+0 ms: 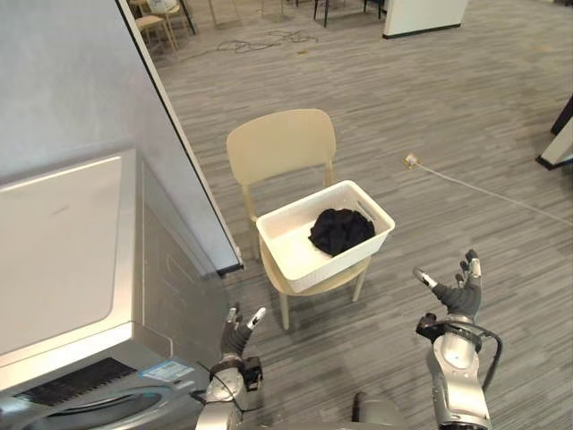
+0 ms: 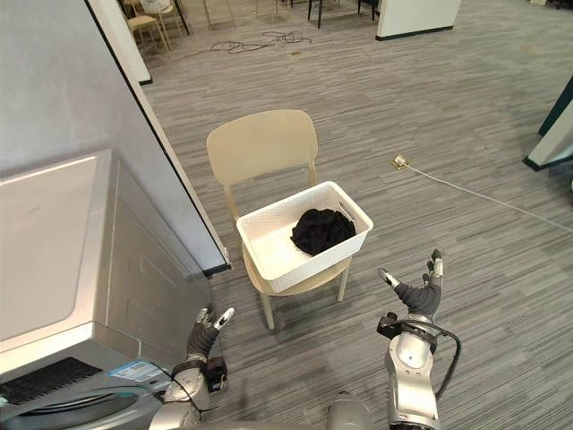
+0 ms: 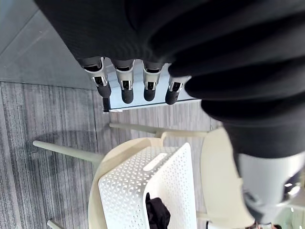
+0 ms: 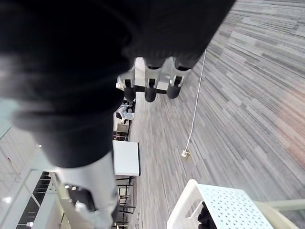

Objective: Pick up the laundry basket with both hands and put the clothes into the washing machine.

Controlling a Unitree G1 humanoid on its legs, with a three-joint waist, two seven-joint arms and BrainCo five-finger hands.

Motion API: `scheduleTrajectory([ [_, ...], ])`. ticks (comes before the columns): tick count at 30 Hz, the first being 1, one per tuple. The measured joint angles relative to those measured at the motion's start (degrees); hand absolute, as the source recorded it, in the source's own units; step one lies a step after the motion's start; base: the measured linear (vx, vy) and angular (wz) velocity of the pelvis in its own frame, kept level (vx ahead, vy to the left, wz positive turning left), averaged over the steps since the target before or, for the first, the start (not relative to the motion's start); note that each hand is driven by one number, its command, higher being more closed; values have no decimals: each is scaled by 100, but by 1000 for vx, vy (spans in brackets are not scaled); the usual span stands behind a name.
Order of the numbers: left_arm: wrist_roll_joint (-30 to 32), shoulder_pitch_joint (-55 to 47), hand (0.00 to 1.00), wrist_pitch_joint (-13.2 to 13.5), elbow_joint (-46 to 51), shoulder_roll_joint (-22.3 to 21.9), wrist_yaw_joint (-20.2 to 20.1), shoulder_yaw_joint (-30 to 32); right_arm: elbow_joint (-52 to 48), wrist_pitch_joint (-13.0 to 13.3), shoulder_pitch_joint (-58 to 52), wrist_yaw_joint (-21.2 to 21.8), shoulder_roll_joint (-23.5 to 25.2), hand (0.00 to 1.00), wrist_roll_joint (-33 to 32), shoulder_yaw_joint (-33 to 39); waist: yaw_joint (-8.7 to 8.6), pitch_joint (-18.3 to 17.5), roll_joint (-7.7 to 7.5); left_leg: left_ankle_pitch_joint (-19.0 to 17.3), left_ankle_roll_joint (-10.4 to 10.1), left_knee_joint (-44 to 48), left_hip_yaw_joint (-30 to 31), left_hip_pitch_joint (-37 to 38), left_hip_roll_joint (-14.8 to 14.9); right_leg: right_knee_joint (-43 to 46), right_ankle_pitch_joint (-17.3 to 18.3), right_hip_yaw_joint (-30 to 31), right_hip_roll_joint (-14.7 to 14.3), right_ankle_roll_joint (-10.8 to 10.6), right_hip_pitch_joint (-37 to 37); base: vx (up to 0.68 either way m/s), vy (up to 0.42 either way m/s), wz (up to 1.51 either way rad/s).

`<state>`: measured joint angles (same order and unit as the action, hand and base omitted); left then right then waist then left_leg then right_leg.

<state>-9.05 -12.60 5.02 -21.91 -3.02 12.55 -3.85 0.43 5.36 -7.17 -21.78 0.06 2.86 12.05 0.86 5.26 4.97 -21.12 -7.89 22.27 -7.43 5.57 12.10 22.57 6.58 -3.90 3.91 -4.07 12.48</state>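
A white perforated laundry basket [image 1: 295,255] sits on the seat of a cream chair [image 1: 280,145] ahead of me. Inside it lies a heap of black clothes [image 1: 340,230]. The silver washing machine [image 1: 63,260] stands at my left, its top shut. My left hand [image 1: 238,335] is low beside the machine's corner, short of the chair, fingers straight and open. My right hand [image 1: 460,292] is raised to the right of the basket, apart from it, fingers spread and holding nothing. The basket [image 3: 143,188] with the clothes [image 3: 157,214] also appears past my left fingers [image 3: 125,90].
A grey partition wall [image 1: 81,81] runs behind the washing machine to the chair's left. A white cord [image 1: 474,188] with a floor socket [image 1: 411,161] crosses the carpet at the right. More chairs and cables lie far back. Open carpet surrounds the chair's right side.
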Motion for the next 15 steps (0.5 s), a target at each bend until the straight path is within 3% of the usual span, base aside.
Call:
scheduleTrajectory([
  [1, -174, -38, 0, 0, 5, -21, 10, 118, -11, 0, 44, -114, 13, 0, -7, -9, -1, 56, -30, 42, 72, 1006, 158, -475, 221, -120, 51, -294, -101, 85, -183, 91, -209, 58],
  [2, -283, -118, 0, -8, 2, -24, 18, 124, -15, -3, 78, -238, 2, 0, -5, -15, 42, 126, -16, 263, 447, 1808, 181, -865, 434, -200, 90, -493, -167, 149, -419, 79, -176, 66],
  [4, -351, -327, 0, -13, 0, 10, 16, 110, -23, -8, 82, -399, -17, 0, -2, 36, 81, 147, -28, 683, 800, 2284, -329, -984, 738, -454, 120, -755, -158, 199, -854, 111, -140, 75],
  [7, -376, -343, 0, -14, 2, 19, -26, 41, -43, -35, 160, -590, -262, 0, 11, 526, -1, 120, -80, 896, 750, 2163, -1435, -1124, 1036, -1003, 114, -1369, 21, 238, -1244, 127, -101, 122],
  [10, -374, -320, 0, -17, -10, -11, -138, -44, 237, -197, 439, -617, -629, 0, 16, 1145, 36, 115, -54, 530, 604, 1758, -2098, -1350, 688, -1383, -21, -1736, 236, 189, -1399, 65, 40, 87],
  [12, -368, -337, 0, -26, -32, -2, -147, -36, 572, -265, 589, -662, -898, 0, 30, 1295, 83, 85, 4, 577, 681, 971, -2214, -1361, 404, -1341, -45, -1902, 238, 140, -1429, 65, 145, 34],
  [13, -370, -284, 0, -61, -185, 87, -170, -41, 717, -378, 541, -580, -916, 0, 152, 1306, 115, 60, -50, 461, 955, 770, -2132, -1259, 251, -1070, 78, -1928, 333, 31, -1413, 84, 176, 27],
  [15, -365, -166, 0, -185, -377, 189, -257, -49, 729, -459, 481, -394, -908, 0, 285, 1374, -29, 76, -248, 425, 935, 642, -1909, -1265, -54, -325, 296, -1981, 699, -131, -1172, 90, 169, 55],
])
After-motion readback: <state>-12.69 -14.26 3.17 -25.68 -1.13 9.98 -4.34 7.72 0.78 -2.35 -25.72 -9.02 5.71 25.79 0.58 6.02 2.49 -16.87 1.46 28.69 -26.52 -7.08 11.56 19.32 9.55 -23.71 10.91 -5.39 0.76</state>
